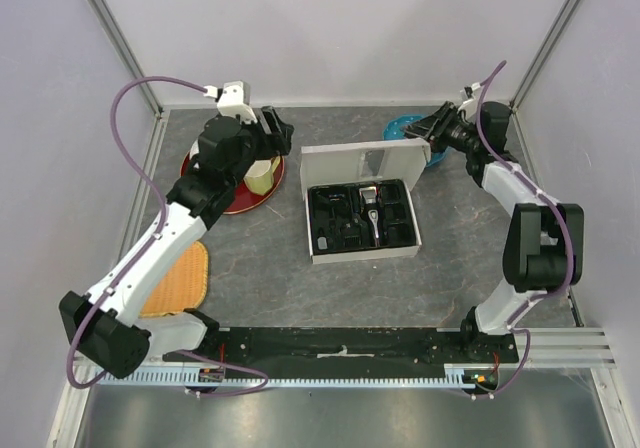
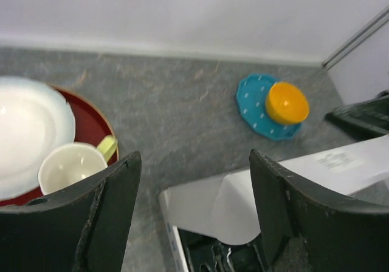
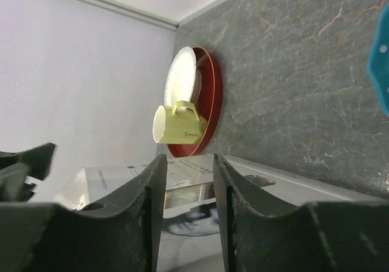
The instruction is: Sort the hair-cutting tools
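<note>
Black plastic makes up the tray [image 1: 313,218] inside the white box [image 1: 365,254], which sits in the middle of the grey table [image 1: 260,268]. The hair clipper [image 1: 371,213] lies in the tray, a bit right of its middle, with its long side running from 12 to 6 o'clock. Small black combs [image 1: 345,234] sit in slots at 9 o'clock and 3 o'clock from the clipper. They are too small and dark to count. The lid [image 1: 360,161] stands open at the 12 o'clock side of the box. The right gripper [image 1: 428,133] is at the lid's 3 o'clock end. Its fingers [image 3: 146,211] are close together with the lid showing between them, but I cannot tell if they squeeze it. The left gripper [image 1: 275,128] is at 10 o'clock from the box, up off the table, its fingers spread wide with nothing in them. Beside it a red plate [image 1: 240,204] holds a pale yellow cup [image 1: 262,175] and a white plate [image 2: 30,132]. At 1 o'clock from the box a blue plate [image 2: 255,105] holds an orange bowl [image 2: 287,102]. An orange mat [image 1: 180,278] lies at 8 o'clock.
</note>
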Tool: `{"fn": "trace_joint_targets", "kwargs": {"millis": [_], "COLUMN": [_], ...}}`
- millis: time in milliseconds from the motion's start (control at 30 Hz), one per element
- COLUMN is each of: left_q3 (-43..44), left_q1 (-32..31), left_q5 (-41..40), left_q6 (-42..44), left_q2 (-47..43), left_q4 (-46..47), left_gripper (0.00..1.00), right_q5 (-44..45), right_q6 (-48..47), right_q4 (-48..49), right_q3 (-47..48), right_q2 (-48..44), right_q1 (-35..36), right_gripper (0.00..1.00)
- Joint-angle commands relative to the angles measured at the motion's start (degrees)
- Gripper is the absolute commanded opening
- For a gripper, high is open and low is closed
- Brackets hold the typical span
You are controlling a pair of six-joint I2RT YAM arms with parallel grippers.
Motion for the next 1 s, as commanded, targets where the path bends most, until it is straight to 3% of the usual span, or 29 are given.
{"fn": "trace_joint_targets", "kwargs": {"millis": [0,233,300,400,500,967], "left_q3": [-2.4,-1.6,0.2,1.8,1.4,-2.5], "left_q1": [1.1,1.5,1.4,1.4,1.4,1.5], "left_q5": [1.2,6.8,7.0,1.5,-2.4,11.6], "left_q6": [-5.6,-6.6,-6.9,-8.5,-9.6,-6.5], "left_q2": [1.4,7.9,11.1,13.5,13.6,16.4], "left_q4": [-3.5,-7.0,-9.9,-14.5,-16.1,-10.3], "left_gripper": [0.79,0.78,0.76,0.71,0.69,0.63], "right_q5": [7.4,20.8,26.9,37.5,43.5,26.4], "right_q6": [-9.8,-9.9,-10.4,-11.1,-10.7,-15.5], "right_q4": [-13.6,-17.2,-22.5,-30.6,-32.9,-26.8], "right_q3": [1.4,-2.5,-1.7,-0.9,-3.8,-9.3], "right_q2": [-6.8,-13.8,-14.5,-15.4,-18.7,-17.0], "right_q1": [0.6,0.7,0.7,0.8,0.7,1.7], "right_gripper": [0.42,0.46,0.50,0.50,0.49,0.39]}}
